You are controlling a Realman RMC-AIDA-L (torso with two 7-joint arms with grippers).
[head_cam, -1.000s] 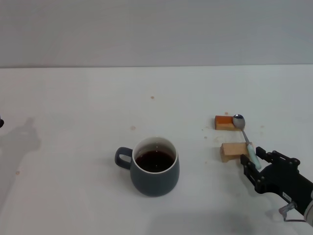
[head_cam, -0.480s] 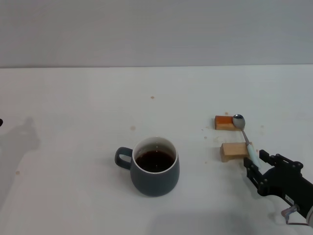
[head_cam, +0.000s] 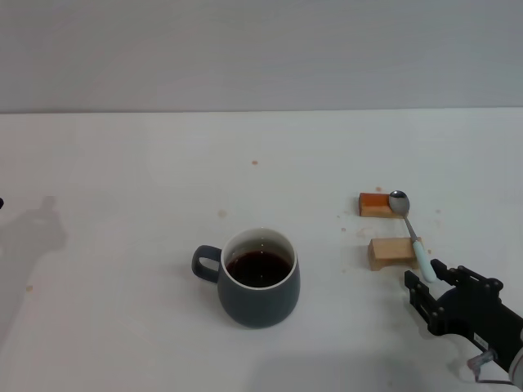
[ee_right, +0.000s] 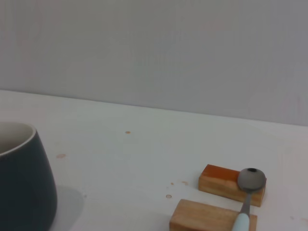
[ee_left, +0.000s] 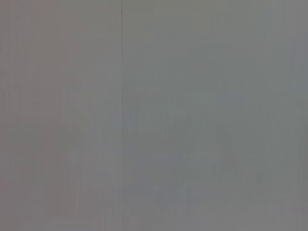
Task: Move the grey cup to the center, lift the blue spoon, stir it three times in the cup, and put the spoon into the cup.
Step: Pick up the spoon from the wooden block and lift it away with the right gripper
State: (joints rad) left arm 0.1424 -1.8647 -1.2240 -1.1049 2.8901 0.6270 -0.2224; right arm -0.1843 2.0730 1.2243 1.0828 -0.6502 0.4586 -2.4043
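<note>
Near the middle of the white table (head_cam: 122, 163), in the head view, stood the squat slate-grey ceramic cup (head_cam: 258, 286) with its white inside, dark liquid in it and its loop handle turned to the robot's left. To the robot's right lay the slim spoon with the pale blue handle (head_cam: 413, 239), its oval metal bowl resting on the orange-topped wooden block (head_cam: 376, 204) and its neck across the plain wooden block (head_cam: 391, 252). The black right gripper (head_cam: 428, 282) sat just at the free end of the handle, jaws parted a little and nothing clamped between them. The left gripper was out of sight.

The left wrist view showed only a blank grey surface.

The right wrist view looked low across the table, the grey cup (ee_right: 23, 180) at one edge, the two blocks and the blue spoon (ee_right: 244, 208) straight ahead.

The cup seemed already centred, so the step in hand was likely picking up the spoon. Done well, the fingers would straddle the overhanging handle end squarely and close before lifting, so the blocks stay put.
</note>
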